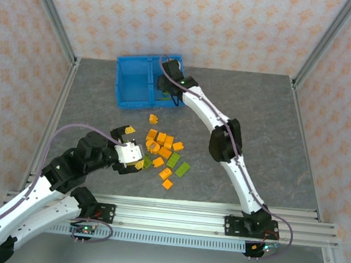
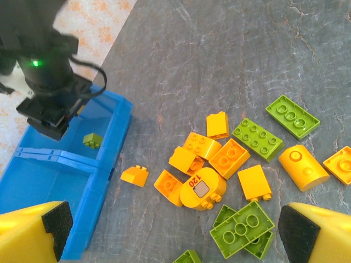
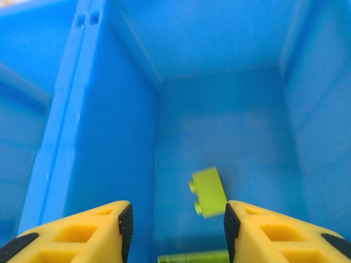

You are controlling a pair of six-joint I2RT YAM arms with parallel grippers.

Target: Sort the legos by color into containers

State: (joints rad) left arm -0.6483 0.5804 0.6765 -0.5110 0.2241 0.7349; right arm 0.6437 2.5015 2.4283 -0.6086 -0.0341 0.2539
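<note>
A grey stone-pattern table (image 1: 259,115), enclosed by patterned walls (image 1: 193,20), carries a blue bin (image 1: 132,95) at its far side and a loose pile of orange and green bricks (image 1: 164,152) near its centre. The right gripper (image 3: 178,230) is positioned over the right-hand compartment (image 3: 230,109) of the bin with its fingers parted and gripping nothing, and two green bricks sit below them inside that compartment, clear of both pads. The left gripper (image 2: 178,229) hangs fully spread and unloaded just above the near-left edge of the pile.
</note>
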